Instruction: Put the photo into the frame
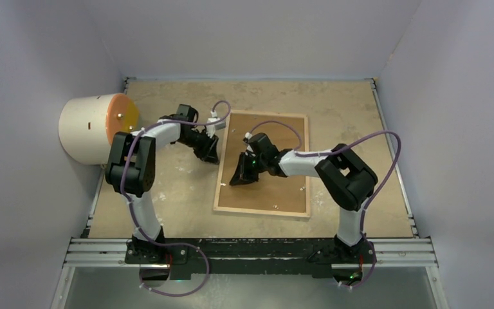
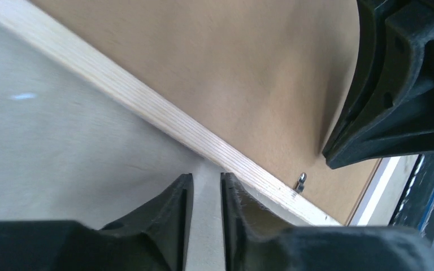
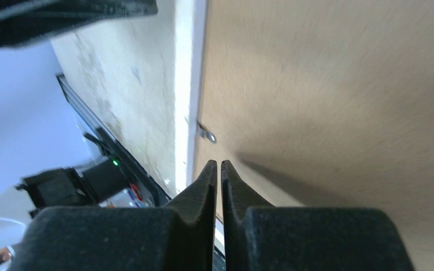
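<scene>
"So, how do the jaws of the left gripper [image 2: 206, 179] stand?"
"Slightly parted, with a narrow slit between them and nothing in it. Its tips sit low over bare worktop [image 1: 180, 199], just beside the left rim of the frame [image 2: 147, 101], about halfway along that rim."
"And the right gripper [image 3: 219, 165]?"
"Closed, the two fingers all but meeting, and it grips nothing. It points down at the brown backing board [image 3: 344, 84], close to the frame's left rim and towards that rim's near end. Whether the tips touch the board, I cannot tell."
"Anything near those tips?"
"A small metal tab [image 3: 206, 134] at the board's edge, just beside the rim and a little ahead of the fingers."
"Where does the frame lie?"
"Flat and back up, about the middle of the worktop, its long sides running from the near edge towards the far edge. The board fills it inside the pale wood rim."
"And the two grippers?"
"Near each other but apart: the left one outside the frame, the right one over it."
"What else stands there?"
"A white drum [image 1: 87, 132] with an orange face, on its side at the worktop's left edge, towards the far-left corner and apart from the frame."
</scene>
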You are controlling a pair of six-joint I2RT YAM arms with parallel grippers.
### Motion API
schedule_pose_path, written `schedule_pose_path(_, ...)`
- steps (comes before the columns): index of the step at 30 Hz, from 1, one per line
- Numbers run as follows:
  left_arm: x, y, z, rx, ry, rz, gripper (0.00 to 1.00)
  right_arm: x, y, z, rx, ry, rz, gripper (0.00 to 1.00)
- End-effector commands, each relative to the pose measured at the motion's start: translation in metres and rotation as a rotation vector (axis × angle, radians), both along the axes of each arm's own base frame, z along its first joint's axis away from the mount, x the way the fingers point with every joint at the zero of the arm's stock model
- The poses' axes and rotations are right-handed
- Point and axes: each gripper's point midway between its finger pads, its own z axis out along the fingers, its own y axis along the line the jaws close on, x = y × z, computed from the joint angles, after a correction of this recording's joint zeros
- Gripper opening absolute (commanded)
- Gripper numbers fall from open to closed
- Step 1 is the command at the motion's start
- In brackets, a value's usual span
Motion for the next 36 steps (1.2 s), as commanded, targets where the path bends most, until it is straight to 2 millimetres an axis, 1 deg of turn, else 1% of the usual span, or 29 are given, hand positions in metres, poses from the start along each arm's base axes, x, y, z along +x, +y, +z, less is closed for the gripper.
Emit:
schedule_pose_path(1,0.052,-0.004,0.039,-0.126,-0.079,0.094,0.35,0.067,-0.012,0.033,0.008,-0.096,-0.108,0.1)
schedule_pose_path(3,0.066,-0.008,0.043,-0.145,-0.081,0.113,0.44,0.096,-0.02,0.037,-0.001,-0.116,-0.15,0.11)
schedule_pose_path(4,0.071,-0.011,0.044,-0.16,-0.079,0.121,0.46,0.109,-0.024,0.037,-0.004,-0.122,-0.165,0.12)
schedule_pose_path(5,0.076,-0.014,0.044,-0.174,-0.075,0.125,0.47,0.125,-0.024,0.044,0.002,-0.145,-0.18,0.12)
schedule_pose_path(8,0.085,-0.022,0.034,-0.175,-0.056,0.123,0.48,0.162,-0.026,0.046,-0.02,-0.185,-0.211,0.12)
schedule_pose_path(10,0.087,-0.025,0.024,-0.172,-0.035,0.12,0.47,0.178,-0.027,0.039,-0.034,-0.175,-0.218,0.12)
schedule_pose_path(11,0.087,-0.026,0.02,-0.172,-0.026,0.119,0.46,0.185,-0.026,0.032,-0.042,-0.164,-0.221,0.12)
schedule_pose_path(13,0.086,-0.025,0.013,-0.165,-0.016,0.119,0.43,0.197,-0.025,0.025,-0.045,-0.159,-0.226,0.12)
schedule_pose_path(19,0.081,-0.022,-0.002,-0.144,-0.009,0.109,0.29,0.219,-0.02,0.011,-0.04,-0.149,-0.234,0.11)
schedule_pose_path(23,0.075,-0.021,-0.009,-0.142,0.006,0.1,0.22,0.229,-0.017,0.004,-0.042,-0.148,-0.244,0.11)
schedule_pose_path(26,0.073,-0.02,-0.013,-0.137,0.007,0.094,0.21,0.236,-0.016,-0.002,-0.044,-0.141,-0.249,0.1)
schedule_pose_path(29,0.071,-0.02,-0.015,-0.137,0.009,0.091,0.19,0.243,-0.013,-0.002,-0.041,-0.15,-0.25,0.1)
schedule_pose_path(36,0.068,-0.021,-0.018,-0.139,0.016,0.082,0.16,0.247,-0.008,-0.004,-0.026,-0.147,-0.237,0.08)
